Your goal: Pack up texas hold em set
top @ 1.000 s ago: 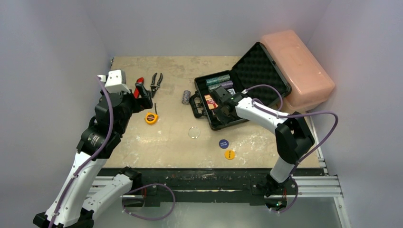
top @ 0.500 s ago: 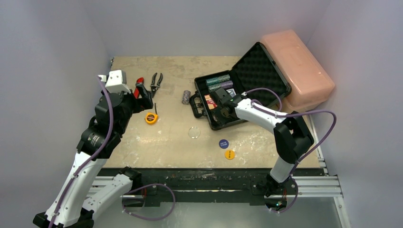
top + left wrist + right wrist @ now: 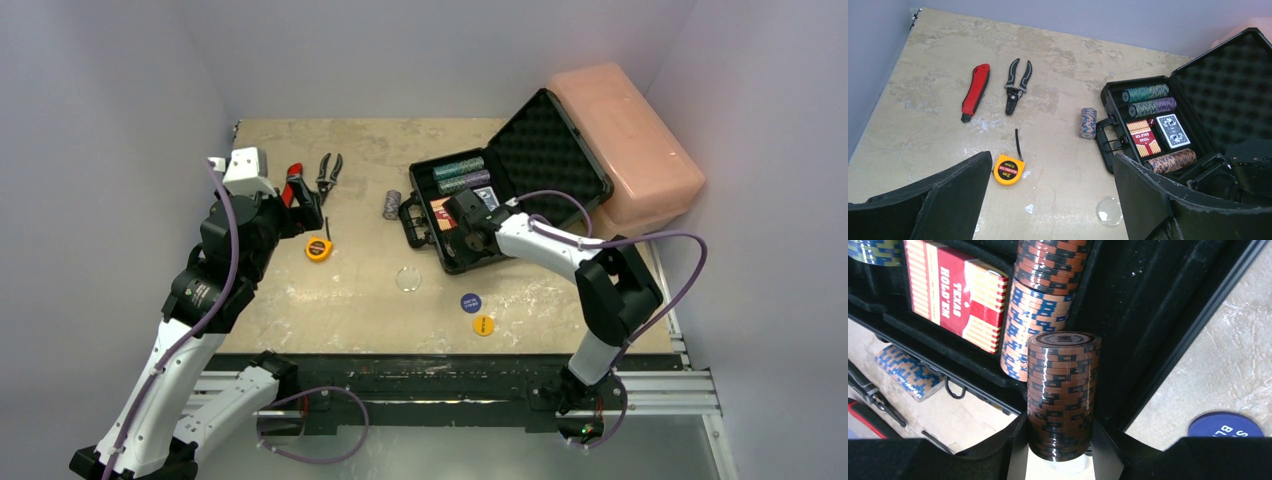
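The black briefcase (image 3: 432,248) lies open at centre right, its foam lid up. In the left wrist view it holds green (image 3: 1146,93) and purple (image 3: 1152,106) chip rows, a red deck (image 3: 1143,138), a blue deck (image 3: 1172,131), a red die (image 3: 1150,121) and an orange-blue chip row (image 3: 1170,160). My right gripper (image 3: 1060,440) is shut on a brown-black chip stack (image 3: 1062,390) over the case's front row (image 3: 468,232). A loose blue-orange stack (image 3: 391,204) lies by the handle. Blue (image 3: 471,302), yellow (image 3: 483,325) and clear (image 3: 408,279) buttons lie on the table. My left gripper (image 3: 1048,200) is open and empty, high at the left.
A pink plastic box (image 3: 630,140) stands behind the case lid. Pliers (image 3: 328,175), a red knife (image 3: 975,91) and a yellow tape measure (image 3: 318,248) lie on the left half of the table. Grey walls close in on the left, back and right.
My right gripper has shifted slightly toward the case's front left with the chip stack in it. The left arm has not moved.
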Controlling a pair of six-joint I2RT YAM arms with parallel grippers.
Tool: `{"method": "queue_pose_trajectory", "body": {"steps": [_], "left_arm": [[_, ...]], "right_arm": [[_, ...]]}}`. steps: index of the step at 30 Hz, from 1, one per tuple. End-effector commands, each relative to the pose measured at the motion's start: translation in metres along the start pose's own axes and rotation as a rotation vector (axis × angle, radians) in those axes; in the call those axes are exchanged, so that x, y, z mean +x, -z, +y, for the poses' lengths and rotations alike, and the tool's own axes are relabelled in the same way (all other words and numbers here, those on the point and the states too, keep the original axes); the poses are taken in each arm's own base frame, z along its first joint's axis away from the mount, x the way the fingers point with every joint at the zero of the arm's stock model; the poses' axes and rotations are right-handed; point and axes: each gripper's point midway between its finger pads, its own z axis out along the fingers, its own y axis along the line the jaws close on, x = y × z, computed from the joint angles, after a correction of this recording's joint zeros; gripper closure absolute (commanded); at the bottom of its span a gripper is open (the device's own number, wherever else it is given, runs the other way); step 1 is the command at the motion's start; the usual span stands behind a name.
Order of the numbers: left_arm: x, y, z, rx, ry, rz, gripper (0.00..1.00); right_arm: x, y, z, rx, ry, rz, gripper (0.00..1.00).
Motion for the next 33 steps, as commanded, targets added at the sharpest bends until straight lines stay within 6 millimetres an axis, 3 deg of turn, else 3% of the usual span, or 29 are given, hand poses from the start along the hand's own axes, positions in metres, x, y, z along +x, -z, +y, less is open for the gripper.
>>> {"method": "queue_pose_trajectory", "body": {"steps": [1,2,4,5,13,17,23,26,33], "left_arm": [[-0.009,0.003,-0.005,0.026,0.010,-0.022,0.10],[-0.009,0.003,-0.006,0.027,0.011,-0.022,0.10],[-0.009,0.002,-0.006,0.029,0.011,-0.020,0.10],[-0.008,0.002,-0.006,0.030,0.009,-0.018,0.10],[-0.007,0.001,-0.007,0.033,0.006,-0.011,0.11],[-0.006,0.001,-0.007,0.032,0.002,-0.007,0.11],[-0.006,0.001,-0.008,0.037,-0.003,-0.007,0.11],[-0.006,0.000,-0.009,0.041,-0.004,-0.004,0.11],[-0.004,0.000,-0.013,0.064,-0.011,0.006,0.11]], "right_arm": [[-0.008,0.022,0.033,-0.171,-0.027,0.002,0.94],[-0.009,0.022,0.034,-0.174,-0.018,-0.002,0.90],[-0.013,0.023,0.035,-0.164,-0.005,-0.007,0.07],[-0.014,0.023,0.035,-0.155,0.001,-0.003,0.02],[-0.007,0.029,0.050,-0.209,0.059,0.064,0.01],[-0.019,0.043,0.065,-0.275,0.125,0.007,0.01],[-0.041,0.061,0.085,-0.405,0.459,-0.138,0.01],[-0.060,0.060,0.076,-0.414,0.561,-0.189,0.03],[-0.097,0.018,0.030,-0.279,0.662,-0.178,0.20]]}}
